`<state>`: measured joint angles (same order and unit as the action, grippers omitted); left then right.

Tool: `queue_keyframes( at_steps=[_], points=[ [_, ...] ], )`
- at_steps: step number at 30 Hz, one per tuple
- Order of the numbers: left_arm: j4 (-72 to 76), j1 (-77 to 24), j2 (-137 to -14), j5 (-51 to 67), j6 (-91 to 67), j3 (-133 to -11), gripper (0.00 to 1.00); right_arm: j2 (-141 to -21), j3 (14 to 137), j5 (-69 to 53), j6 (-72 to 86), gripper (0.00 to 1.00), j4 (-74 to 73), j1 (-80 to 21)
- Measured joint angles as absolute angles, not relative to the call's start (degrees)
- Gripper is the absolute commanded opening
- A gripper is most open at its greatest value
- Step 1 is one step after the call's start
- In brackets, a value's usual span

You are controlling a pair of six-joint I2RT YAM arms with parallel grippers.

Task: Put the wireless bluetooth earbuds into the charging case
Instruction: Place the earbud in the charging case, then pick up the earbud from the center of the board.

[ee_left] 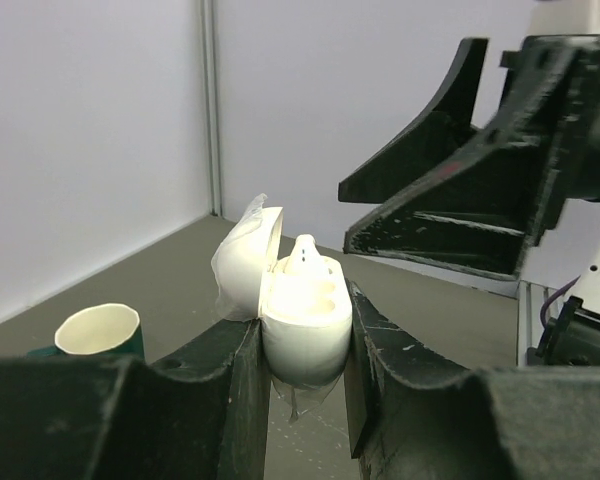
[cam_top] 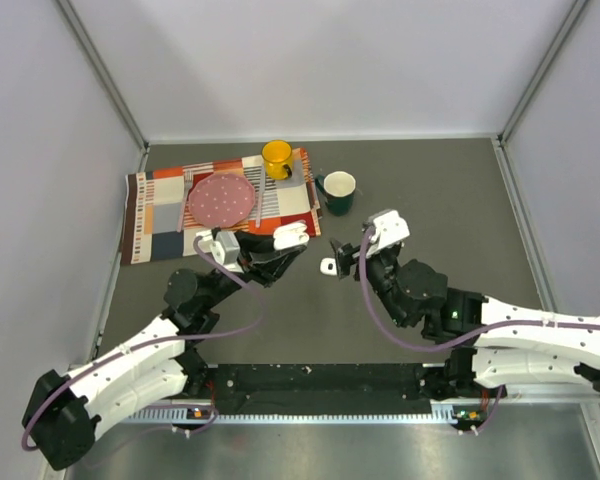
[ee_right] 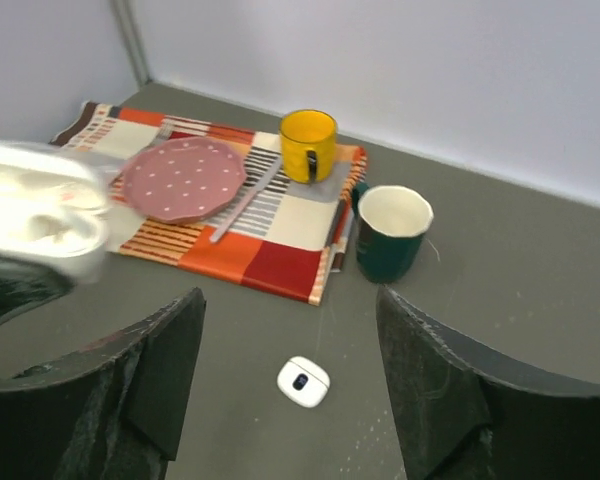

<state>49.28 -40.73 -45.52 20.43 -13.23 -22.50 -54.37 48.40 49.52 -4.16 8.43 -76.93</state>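
Note:
My left gripper [cam_top: 288,240] is shut on the white charging case [cam_top: 291,235], held above the table. In the left wrist view the case [ee_left: 305,330] sits upright between my fingers with its lid [ee_left: 246,258] flipped open to the left. One white earbud [ee_left: 306,256] sits in its far slot; the near slot looks empty. A small, white, box-like thing with a dark spot lies on the grey table. In the right wrist view it [ee_right: 303,381] lies below and between the open fingers of my right gripper [ee_right: 290,300], untouched. The right gripper [cam_top: 340,258] hovers just right of the case.
A patterned cloth [cam_top: 160,215] at the back left carries a pink plate [cam_top: 221,198], a yellow mug [cam_top: 277,158] and a utensil [ee_right: 245,200]. A dark green mug [cam_top: 339,190] with a white inside stands just beyond the grippers. Grey walls enclose the table.

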Motion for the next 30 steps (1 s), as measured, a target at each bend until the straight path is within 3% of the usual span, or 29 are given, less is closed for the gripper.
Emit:
queue_keyframes(
  at_steps=[3, 10, 14, 19, 24, 30],
  points=[
    [49.3, -40.7, -44.7, 20.2, -12.3, -22.4, 0.0, -53.0, 48.4, 51.5, 1.2, 0.86, 5.3, -74.1],
    [48.4, -40.7, -43.7, 20.2, -11.6, -22.3, 0.0, -48.6, 48.4, 52.8, 17.8, 0.91, -7.6, -61.3],
    [48.4, -40.7, -43.4, 20.4, -11.4, -22.3, 0.0, -48.3, 48.5, 39.2, 26.6, 0.91, -14.6, -45.7],
    [48.4, -40.7, -43.4, 20.8, -11.2, -22.3, 0.0, -57.9, 50.4, 16.0, 35.3, 0.91, -21.6, -29.3],
    [48.2, -40.7, -43.3, 21.2, -11.1, -22.3, 0.0, -66.9, 51.5, 3.6, 39.5, 0.95, -27.0, -24.9],
    [46.1, -40.7, -41.0, 20.6, -10.7, -22.3, 0.0, -64.6, 52.8, 6.7, 40.1, 0.99, -29.2, -24.7]
  ],
)
